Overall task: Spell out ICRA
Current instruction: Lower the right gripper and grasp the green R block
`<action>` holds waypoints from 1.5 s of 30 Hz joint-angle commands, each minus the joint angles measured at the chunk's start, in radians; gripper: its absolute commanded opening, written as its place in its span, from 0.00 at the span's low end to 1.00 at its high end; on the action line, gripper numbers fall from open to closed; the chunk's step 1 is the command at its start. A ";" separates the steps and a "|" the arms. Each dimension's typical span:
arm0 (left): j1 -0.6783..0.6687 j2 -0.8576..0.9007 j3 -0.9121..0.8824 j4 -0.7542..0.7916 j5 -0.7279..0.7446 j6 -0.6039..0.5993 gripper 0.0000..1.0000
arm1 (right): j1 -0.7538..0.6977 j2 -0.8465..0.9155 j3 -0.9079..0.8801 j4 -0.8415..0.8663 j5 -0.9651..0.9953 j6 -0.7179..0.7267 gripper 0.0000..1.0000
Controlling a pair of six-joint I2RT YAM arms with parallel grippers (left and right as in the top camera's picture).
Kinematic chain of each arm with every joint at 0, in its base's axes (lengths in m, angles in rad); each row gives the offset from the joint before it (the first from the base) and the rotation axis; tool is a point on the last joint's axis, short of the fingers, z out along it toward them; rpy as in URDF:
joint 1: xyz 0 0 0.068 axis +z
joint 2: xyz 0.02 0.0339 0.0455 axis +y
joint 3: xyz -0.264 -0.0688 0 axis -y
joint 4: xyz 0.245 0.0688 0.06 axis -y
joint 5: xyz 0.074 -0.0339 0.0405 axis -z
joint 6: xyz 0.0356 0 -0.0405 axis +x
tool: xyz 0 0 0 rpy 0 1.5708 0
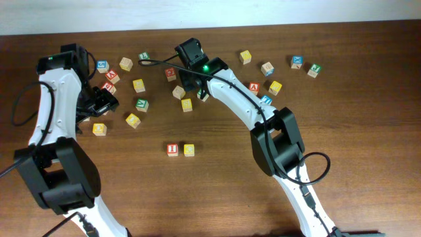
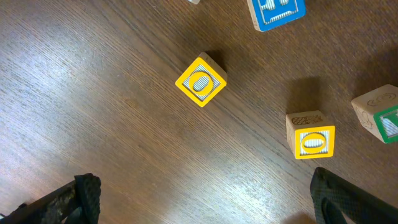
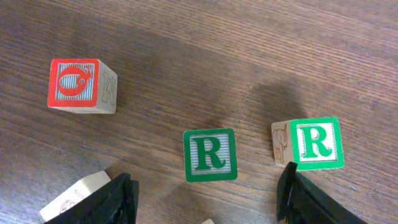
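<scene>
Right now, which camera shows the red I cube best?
Overhead: the red I cube sits uncovered beside a yellow-faced cube. Neither wrist view shows it: the left wrist sees two yellow cubes and a blue cube, the right wrist two green R cubes and a red-faced cube.

The dark wooden desk (image 1: 368, 131) carries spare cubes scattered across its far half. At the far right, a blue-faced cube (image 1: 297, 62) sits just beside a green-faced cube (image 1: 314, 70). Left of them lie a tan cube (image 1: 267, 68) and a lone yellow cube (image 1: 245, 57).

In the left wrist view, a diamond-turned yellow cube (image 2: 200, 82) lies apart from a square-set yellow cube (image 2: 311, 135), both showing an oval picture. A blue cube (image 2: 275, 12) is cut off by the frame's top edge.

In the right wrist view, a red picture cube (image 3: 81, 85) shows a letter on its side face.
</scene>
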State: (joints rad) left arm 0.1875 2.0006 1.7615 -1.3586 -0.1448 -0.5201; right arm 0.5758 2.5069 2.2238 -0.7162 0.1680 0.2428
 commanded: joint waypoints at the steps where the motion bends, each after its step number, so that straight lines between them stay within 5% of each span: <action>1: 0.003 -0.017 0.002 0.000 0.003 0.005 0.99 | 0.000 0.035 0.000 0.022 0.016 -0.002 0.65; 10: 0.003 -0.017 0.002 0.000 0.003 0.005 0.99 | -0.005 0.093 0.000 0.108 0.029 -0.003 0.66; 17: 0.003 -0.017 0.002 0.000 0.003 0.005 0.99 | -0.027 0.093 0.000 0.103 0.027 -0.002 0.35; 28: 0.003 -0.017 0.002 0.000 0.003 0.005 0.99 | -0.026 0.053 0.008 0.079 0.027 -0.002 0.24; 40: 0.003 -0.017 0.002 0.000 0.003 0.005 0.99 | -0.026 -0.403 0.119 -0.506 -0.109 0.003 0.24; 45: 0.003 -0.017 0.002 0.000 0.003 0.005 0.99 | -0.026 -0.418 0.062 -0.765 -0.146 0.093 0.24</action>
State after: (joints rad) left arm 0.1875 2.0006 1.7615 -1.3586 -0.1448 -0.5201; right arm 0.5514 2.0659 2.3344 -1.4445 0.0505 0.2798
